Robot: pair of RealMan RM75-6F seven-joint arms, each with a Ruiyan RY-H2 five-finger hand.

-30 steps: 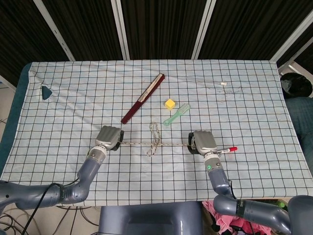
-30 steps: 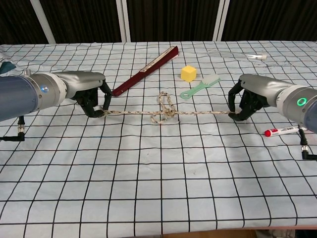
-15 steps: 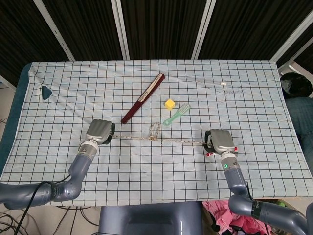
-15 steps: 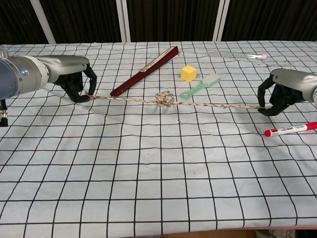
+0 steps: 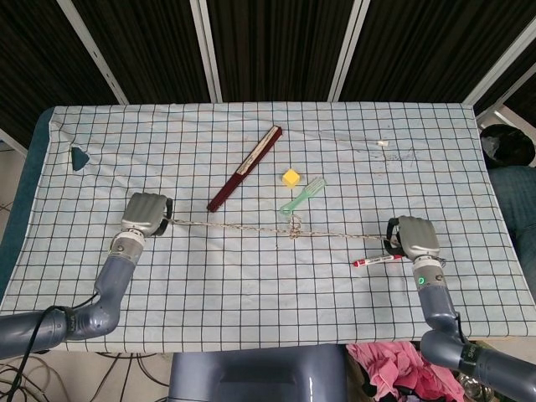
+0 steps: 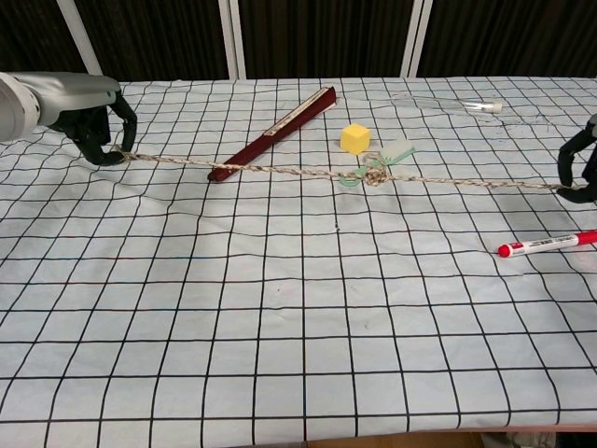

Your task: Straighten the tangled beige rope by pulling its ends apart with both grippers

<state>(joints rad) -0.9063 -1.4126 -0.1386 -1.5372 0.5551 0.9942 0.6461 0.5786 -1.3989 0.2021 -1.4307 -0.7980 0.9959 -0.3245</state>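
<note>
Left hand (image 6: 93, 126) is clamped on one end of the beige rope (image 5: 243, 225), right hand (image 5: 414, 237) on the other; the line is held nearly taut across the desk (image 5: 251, 293), a small knot (image 6: 375, 174) remaining mid-span. Light, limp, rough-textured cord is judged best gripped at its ends. Checked cloth (image 6: 280, 327) covers the surface; dark panels stand behind.

A beige rope (image 5: 251, 227) crosses a white cloth (image 5: 251, 318) with dark grid lines; maroon stick (image 5: 244, 167), yellow cube (image 5: 291, 177), mint-green comb (image 5: 303, 196), red-capped white marker (image 5: 378, 260).
</note>
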